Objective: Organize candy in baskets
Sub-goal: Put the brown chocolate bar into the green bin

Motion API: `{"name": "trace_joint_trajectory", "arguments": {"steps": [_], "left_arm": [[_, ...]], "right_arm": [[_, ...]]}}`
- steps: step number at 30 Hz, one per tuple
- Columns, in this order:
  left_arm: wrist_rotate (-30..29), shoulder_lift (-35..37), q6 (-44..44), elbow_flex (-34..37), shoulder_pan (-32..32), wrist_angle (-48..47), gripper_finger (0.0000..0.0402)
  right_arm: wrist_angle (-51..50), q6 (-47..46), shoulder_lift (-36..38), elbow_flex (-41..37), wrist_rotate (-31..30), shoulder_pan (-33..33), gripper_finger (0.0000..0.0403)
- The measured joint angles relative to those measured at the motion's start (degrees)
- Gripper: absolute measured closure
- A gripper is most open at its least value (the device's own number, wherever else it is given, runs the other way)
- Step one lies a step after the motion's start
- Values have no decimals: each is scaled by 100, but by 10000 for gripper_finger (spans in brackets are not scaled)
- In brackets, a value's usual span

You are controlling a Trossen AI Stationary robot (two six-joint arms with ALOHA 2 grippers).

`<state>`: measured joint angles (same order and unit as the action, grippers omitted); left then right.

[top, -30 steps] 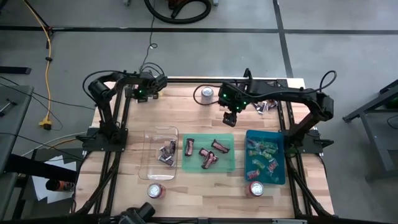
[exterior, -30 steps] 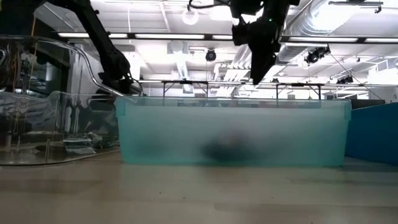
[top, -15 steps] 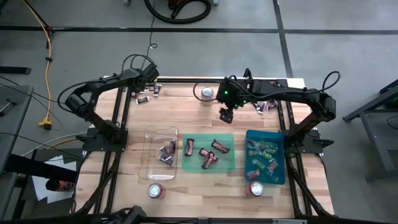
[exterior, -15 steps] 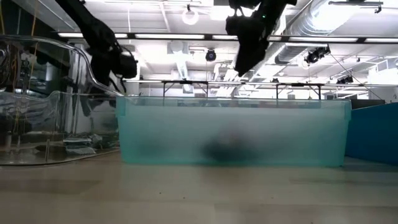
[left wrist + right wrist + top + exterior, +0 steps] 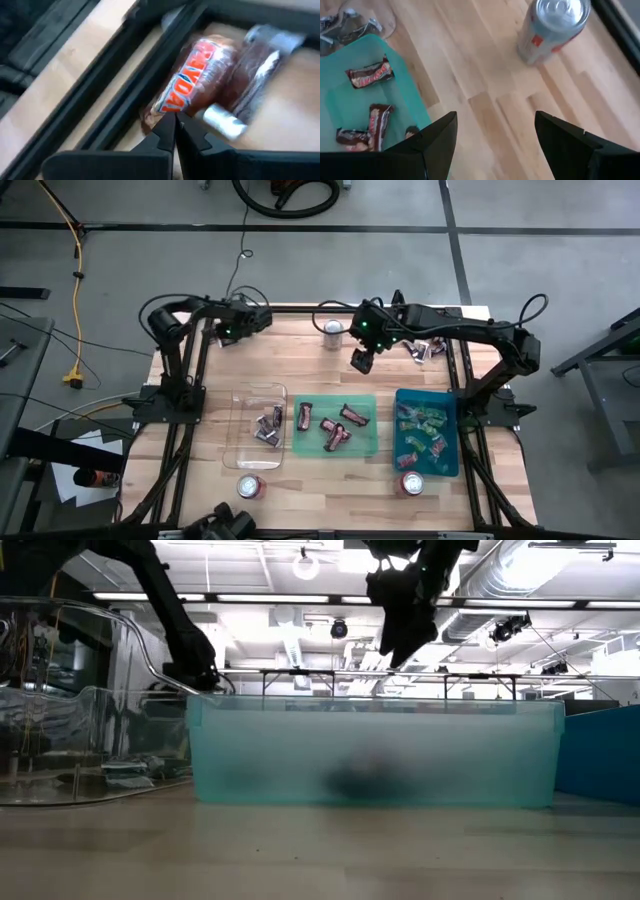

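a maroon candy (image 5: 192,75) lies slantwise, just beyond the left claw (image 5: 175,122), whose tips are pressed together. the right claw (image 5: 492,142) hangs spread over the tabletop (image 5: 485,75).

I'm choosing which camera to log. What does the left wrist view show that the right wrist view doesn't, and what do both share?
Only the left wrist view: the shut left hand close over a maroon-brown wrapped candy bar with orange lettering, beside the black metal frame bar.

Only the right wrist view: the open right hand, a round silver and red drink can, and the translucent green plastic tray holding maroon candies.

Both: the light wooden tabletop.
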<state>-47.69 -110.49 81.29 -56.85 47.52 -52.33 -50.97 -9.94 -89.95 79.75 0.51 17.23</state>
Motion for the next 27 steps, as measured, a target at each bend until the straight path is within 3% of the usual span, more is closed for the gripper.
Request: {"name": "trace_joint_trajectory", "arguments": {"steps": [7, 14, 17, 20, 27], "left_arm": [[1015, 85, 630, 231, -238, 38, 401], [1749, 682, -201, 421, -915, 276, 401], [1239, 1257, 70, 416, -952, -85, 401], [496, 1692, 361, 461, -486, -340, 401], [269, 1671, 1032, 1038, 238, 19, 401]], "right_arm": [[-110, 97, 0, 0, 2, -45, 142], [75, 446, 0, 0, -101, 65, 142], [261, 542, -2, 0, -109, 188, 142], [462, 597, -2, 0, -67, 330, 142], [583, 585, -2, 0, 170, 610, 142]]}}
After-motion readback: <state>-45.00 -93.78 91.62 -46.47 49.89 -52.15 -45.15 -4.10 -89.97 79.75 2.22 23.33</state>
